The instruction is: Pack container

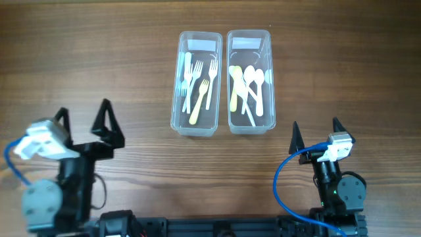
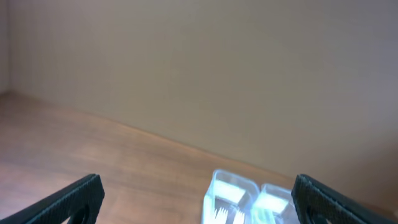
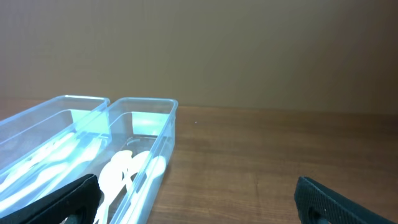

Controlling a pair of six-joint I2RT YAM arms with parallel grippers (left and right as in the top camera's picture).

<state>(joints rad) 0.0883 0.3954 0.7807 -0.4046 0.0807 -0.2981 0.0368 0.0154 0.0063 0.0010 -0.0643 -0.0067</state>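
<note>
Two clear plastic containers stand side by side at the table's centre back. The left container (image 1: 196, 120) holds several white forks and a yellow fork (image 1: 199, 104). The right container (image 1: 250, 122) holds several white spoons (image 1: 252, 82) and a yellow spoon (image 1: 234, 92). My left gripper (image 1: 84, 117) is open and empty at the front left, well away from the containers. My right gripper (image 1: 316, 134) is open and empty at the front right. The left wrist view shows both containers far ahead (image 2: 231, 194). The right wrist view shows the spoon container (image 3: 155, 162) close on the left.
The bare wooden table surrounds the containers. A plain beige wall stands behind the table in both wrist views. A blue cable (image 1: 281, 178) loops beside the right arm's base.
</note>
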